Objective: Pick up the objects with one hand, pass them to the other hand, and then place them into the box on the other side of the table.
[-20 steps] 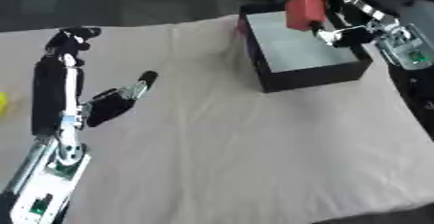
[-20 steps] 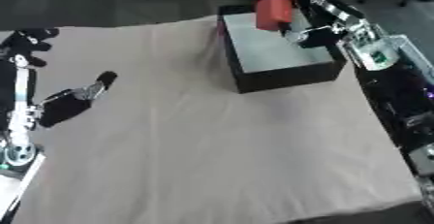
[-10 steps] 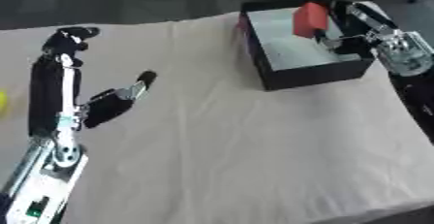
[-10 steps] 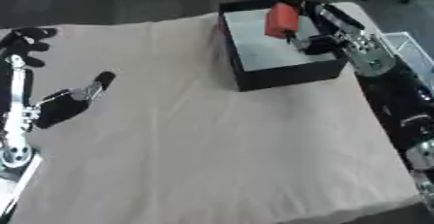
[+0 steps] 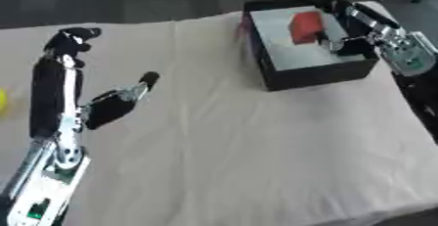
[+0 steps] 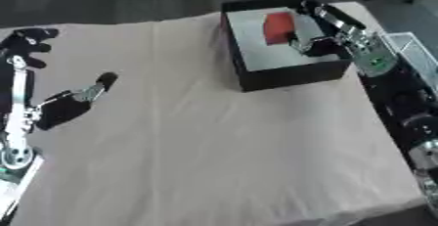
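Yellow shows at the far left edge, a small rounded thing (image 5: 3, 100) well away from the black box (image 5: 310, 76), too cropped for me to name. Next along, still far left of the box, my left hand (image 5: 111, 106) hangs idle above the cream cloth (image 5: 231, 142), fingers relaxed and pointing up toward the far side, holding nothing.

Then the box itself, at the far right of the table. The red block (image 5: 305, 27) is now dropping into it, still in the air above the pale floor near the far wall. A second ago I was holding it up above the box's far rim; half a second ago it was already dipping inside. So it is coming down into the box.

Rightmost, my right hand (image 5: 349, 40) reaches over the box's right wall, fingers curled beside the block. It looks as if I am releasing the block's right edge, though the contact is partly hidden.

I judge the placing nearly done: what remains is for the block to land and for me to draw the hand clear of the box wall without dragging the block.
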Available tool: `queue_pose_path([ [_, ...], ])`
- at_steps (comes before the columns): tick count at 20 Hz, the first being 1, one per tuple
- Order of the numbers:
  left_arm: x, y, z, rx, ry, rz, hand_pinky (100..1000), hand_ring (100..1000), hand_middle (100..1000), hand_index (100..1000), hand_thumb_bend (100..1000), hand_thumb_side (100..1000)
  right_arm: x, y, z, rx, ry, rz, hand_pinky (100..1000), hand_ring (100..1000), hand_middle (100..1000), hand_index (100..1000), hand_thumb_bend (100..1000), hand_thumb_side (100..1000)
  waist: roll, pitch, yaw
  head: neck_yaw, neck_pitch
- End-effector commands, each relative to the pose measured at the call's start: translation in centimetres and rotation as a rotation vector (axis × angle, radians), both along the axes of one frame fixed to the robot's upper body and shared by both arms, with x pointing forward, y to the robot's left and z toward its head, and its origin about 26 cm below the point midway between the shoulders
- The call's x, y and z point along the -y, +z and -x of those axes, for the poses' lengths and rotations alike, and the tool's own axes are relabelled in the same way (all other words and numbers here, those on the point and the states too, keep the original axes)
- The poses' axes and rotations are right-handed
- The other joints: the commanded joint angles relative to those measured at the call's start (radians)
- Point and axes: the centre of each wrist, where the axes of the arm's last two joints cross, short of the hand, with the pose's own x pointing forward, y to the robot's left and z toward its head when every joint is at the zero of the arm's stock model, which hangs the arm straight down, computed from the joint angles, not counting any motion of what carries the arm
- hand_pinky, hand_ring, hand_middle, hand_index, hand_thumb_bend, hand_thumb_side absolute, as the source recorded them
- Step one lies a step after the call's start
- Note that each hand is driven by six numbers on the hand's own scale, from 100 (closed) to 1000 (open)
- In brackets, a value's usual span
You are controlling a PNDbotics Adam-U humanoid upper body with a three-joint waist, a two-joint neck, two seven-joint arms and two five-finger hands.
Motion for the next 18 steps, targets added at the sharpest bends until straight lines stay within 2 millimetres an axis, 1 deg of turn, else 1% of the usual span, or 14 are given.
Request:
queue_pose_path([
  [1, -0.4, 1.0, 0.0, 0.029, 0.001, -0.001, 595, 691, 727, 784, 723, 435, 1.2, 2.5, 0.7, 0.042, -0.037, 0.085, 1000, 1000, 1000, 1000, 100, 100, -0.002, -0.017, -0.002, -0.002, 0.006],
  [10, -0.5, 0.9, 0.1, 0.028, 0.006, 0.003, 593, 689, 724, 783, 722, 434, 0.9, 3.0, 0.7, 0.105, -0.033, 0.079, 1000, 1000, 1000, 1000, 100, 100, -0.002, -0.018, -0.004, 0.002, 0.016],
  [12, -0.7, 0.8, 0.1, 0.027, 0.012, 0.009, 591, 687, 723, 781, 717, 433, 0.6, 3.3, 0.7, 0.138, -0.024, 0.030, 1000, 1000, 1000, 1000, 100, 100, -0.003, -0.019, -0.003, 0.010, 0.019],
  [14, -0.9, 0.9, 0.0, 0.030, 0.022, 0.017, 591, 686, 722, 780, 715, 431, 0.1, 4.1, 0.7, 0.179, -0.002, -0.046, 1000, 1000, 1000, 1000, 100, 100, -0.004, -0.022, -0.003, 0.023, 0.022],
  [15, -1.0, 0.9, 0.0, 0.032, 0.028, 0.019, 591, 685, 722, 780, 712, 431, -0.2, 4.6, 0.7, 0.196, 0.021, -0.088, 1000, 1000, 1000, 999, 100, 232, -0.004, -0.023, -0.002, 0.031, 0.023],
  [16, -1.1, 1.0, 0.0, 0.034, 0.034, 0.020, 590, 682, 722, 779, 710, 427, -0.6, 5.2, 0.7, 0.207, 0.049, -0.129, 1000, 1000, 1000, 998, 100, 395, -0.004, -0.024, -0.002, 0.041, 0.024],
  [17, -1.3, 1.1, -0.1, 0.035, 0.041, 0.021, 590, 681, 724, 777, 708, 427, -0.8, 5.8, 0.9, 0.215, 0.078, -0.166, 1000, 1000, 1000, 998, 100, 436, -0.004, -0.025, -0.002, 0.054, 0.027],
  [18, -1.4, 1.2, -0.2, 0.035, 0.049, 0.022, 589, 679, 724, 774, 708, 427, -1.1, 6.6, 1.1, 0.219, 0.109, -0.197, 1000, 1000, 1000, 1000, 100, 447, -0.004, -0.027, -0.002, 0.069, 0.031],
])
